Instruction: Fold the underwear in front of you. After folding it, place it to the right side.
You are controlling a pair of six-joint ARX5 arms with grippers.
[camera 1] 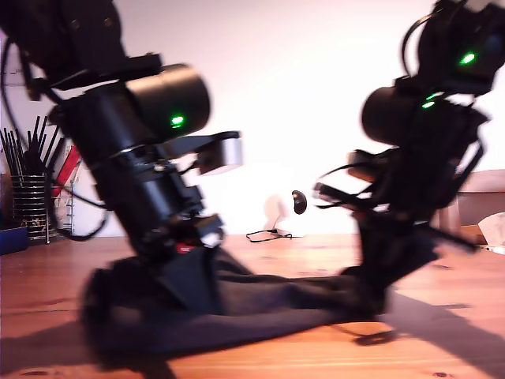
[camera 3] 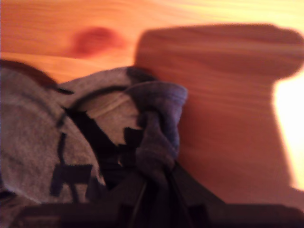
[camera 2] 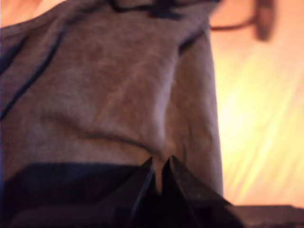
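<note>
Underwear [camera 1: 260,312] lies nearest the lens, a dark mass spread low across the wooden table [camera 1: 442,347], stretched between both arms; frame is motion-blurred. My first gripper [camera 2: 159,173] has its jaws pressed nearly together on a pinch of the cloth near one side edge, fabric running away from it in soft creases. My second gripper [camera 3: 154,183] is clamped on a bunched, twisted wad of a corner or hem, table bare just beside it. Which arm in the exterior view is which, can't tell from the wrist views. Progress, as a judgement: early to middle — garment looks held at two points but no clean fold visible, and placing it aside not yet done. Looks: thin limp knit, dark brown-black in the exterior view, washed-out grey-brown up close, darker hemmed seams, wrinkled, partly lifted off the table at the gripped ends. Label not visible. Utensil rack [camera 1: 28,197] stands behind the underwear, well apart.
</note>
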